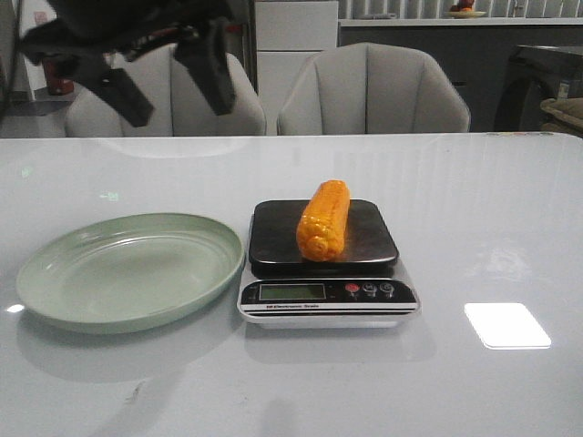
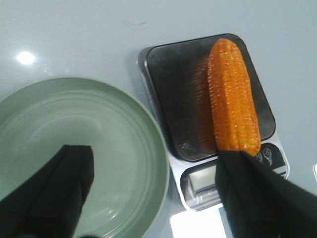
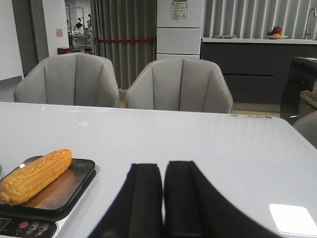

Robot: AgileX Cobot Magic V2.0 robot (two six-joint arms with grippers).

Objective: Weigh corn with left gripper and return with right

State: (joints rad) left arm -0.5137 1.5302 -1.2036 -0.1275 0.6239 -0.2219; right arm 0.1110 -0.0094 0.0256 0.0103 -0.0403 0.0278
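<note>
The orange-yellow corn (image 1: 324, 219) lies lengthwise on the dark platform of the kitchen scale (image 1: 273, 241). It also shows in the left wrist view (image 2: 232, 96) and the right wrist view (image 3: 35, 174). My left gripper (image 1: 178, 86) hangs high above the table's far left, open and empty, its fingers (image 2: 64, 178) spread wide. My right gripper (image 3: 163, 171) is partly open and empty, low over the table to the right of the scale (image 3: 59, 191). It is out of the front view.
An empty pale green plate (image 1: 127, 270) sits left of the scale, almost touching it; it also shows in the left wrist view (image 2: 143, 148). Two grey chairs (image 1: 372, 91) stand behind the table's far edge. A bright light patch (image 1: 506, 324) lies front right.
</note>
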